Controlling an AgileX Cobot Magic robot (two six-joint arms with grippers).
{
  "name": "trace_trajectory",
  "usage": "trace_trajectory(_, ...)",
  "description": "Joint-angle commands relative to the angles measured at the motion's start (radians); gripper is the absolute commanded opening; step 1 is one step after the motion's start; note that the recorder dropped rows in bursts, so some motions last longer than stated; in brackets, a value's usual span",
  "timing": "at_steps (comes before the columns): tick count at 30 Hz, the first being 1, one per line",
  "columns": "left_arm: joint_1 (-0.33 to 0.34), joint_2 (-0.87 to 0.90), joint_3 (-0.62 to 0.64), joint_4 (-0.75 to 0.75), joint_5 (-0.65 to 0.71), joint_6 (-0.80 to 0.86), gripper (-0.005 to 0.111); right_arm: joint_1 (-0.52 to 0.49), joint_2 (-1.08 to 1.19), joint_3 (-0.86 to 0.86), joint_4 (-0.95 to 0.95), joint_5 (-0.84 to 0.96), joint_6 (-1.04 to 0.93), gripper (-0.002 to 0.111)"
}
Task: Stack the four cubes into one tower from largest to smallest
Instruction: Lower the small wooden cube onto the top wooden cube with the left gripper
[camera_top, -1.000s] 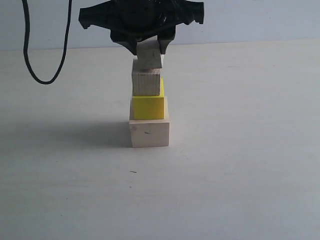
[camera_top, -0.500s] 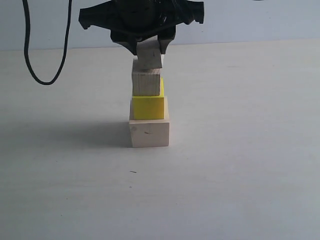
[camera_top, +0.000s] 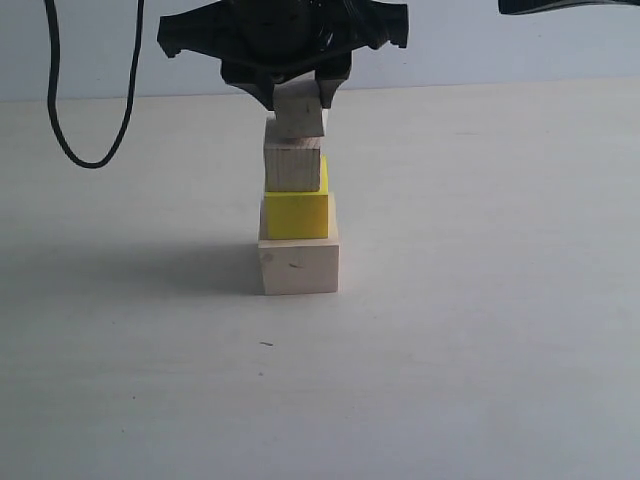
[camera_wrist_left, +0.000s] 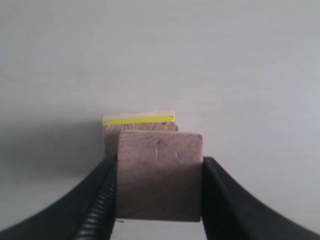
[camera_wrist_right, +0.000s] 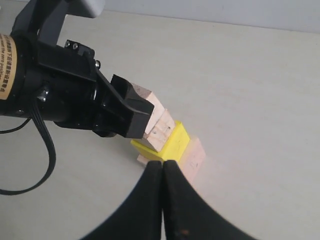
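Note:
Three cubes stand as a column on the table: the large pale wood cube (camera_top: 298, 265) at the bottom, the yellow cube (camera_top: 297, 213) on it, and the brownish grained cube (camera_top: 293, 165) above. The smallest pale cube (camera_top: 299, 112) sits slightly tilted at the top of the tower, and I see no gap under it. My left gripper (camera_top: 299, 105) comes down from above and is shut on this smallest cube (camera_wrist_left: 160, 175), with a finger (camera_wrist_left: 102, 200) against each side. My right gripper (camera_wrist_right: 163, 167) is shut and empty, hovering beside the tower and clear of the yellow cube (camera_wrist_right: 172, 145).
A black cable (camera_top: 60, 120) hangs in a loop at the back left. A dark part of the right arm (camera_top: 565, 5) shows at the top right edge. The table (camera_top: 480, 330) is plain and pale, with a small dark speck (camera_top: 266, 344) in front of the tower.
A dark part of the right arm has come into the top right edge of the exterior view. The tower and left gripper have not moved.

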Motion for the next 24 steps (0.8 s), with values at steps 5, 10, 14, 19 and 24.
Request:
trace_trajectory(5, -0.005, -0.002, -0.006, 0.005, -0.003, -0.027, 0.0, 0.003, -0.003, 0.006, 0.025, 0.014, 0.003, 0.0)
trace_trajectory(10, -0.005, -0.002, -0.006, 0.006, -0.003, -0.023, 0.0, 0.039, 0.001, 0.006, 0.035, 0.018, 0.001, 0.0)
trace_trajectory(14, -0.005, -0.003, -0.006, 0.006, -0.003, -0.007, 0.0, 0.076, 0.008, 0.006, 0.03, 0.02, -0.001, 0.0)
trace_trajectory(19, -0.005, -0.003, -0.006, 0.006, -0.003, -0.002, 0.0, 0.083, 0.008, 0.006, 0.017, 0.018, -0.001, 0.0)
trace_trajectory(24, -0.005, -0.003, -0.006, 0.015, -0.003, -0.002, 0.0, 0.083, 0.008, 0.006, 0.017, 0.018, -0.001, 0.0)
